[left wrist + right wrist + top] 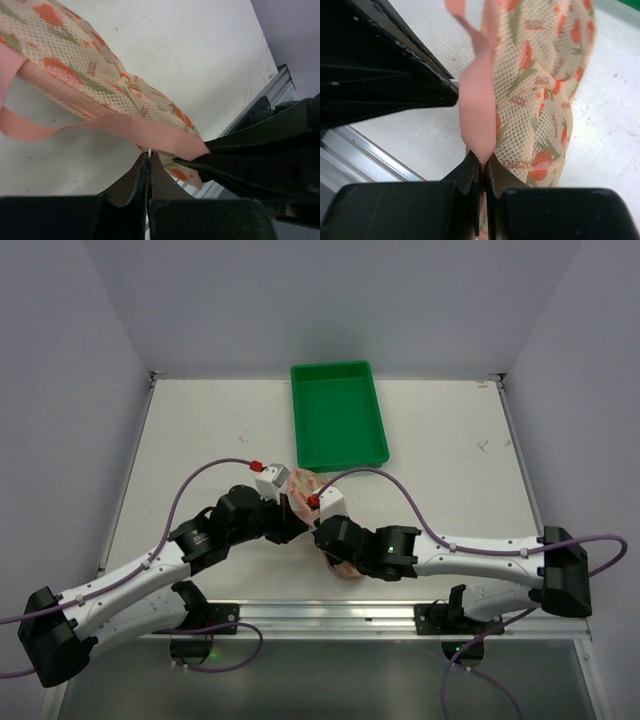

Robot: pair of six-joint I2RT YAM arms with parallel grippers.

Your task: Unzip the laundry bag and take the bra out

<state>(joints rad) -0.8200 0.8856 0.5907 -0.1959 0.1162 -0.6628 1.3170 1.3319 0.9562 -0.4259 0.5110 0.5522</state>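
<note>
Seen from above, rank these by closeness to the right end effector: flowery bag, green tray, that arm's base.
1. Laundry bag, centre, in the grip of the right end effector.
2. Green tray, farther back.
3. Right arm's base, near-right corner.

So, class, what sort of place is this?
Probably a robotics lab test cell: two black-and-white cabled robot arms mounted at a white table, plain pale walls enclosing it, and a green rectangular plastic tray as a prop.
</note>
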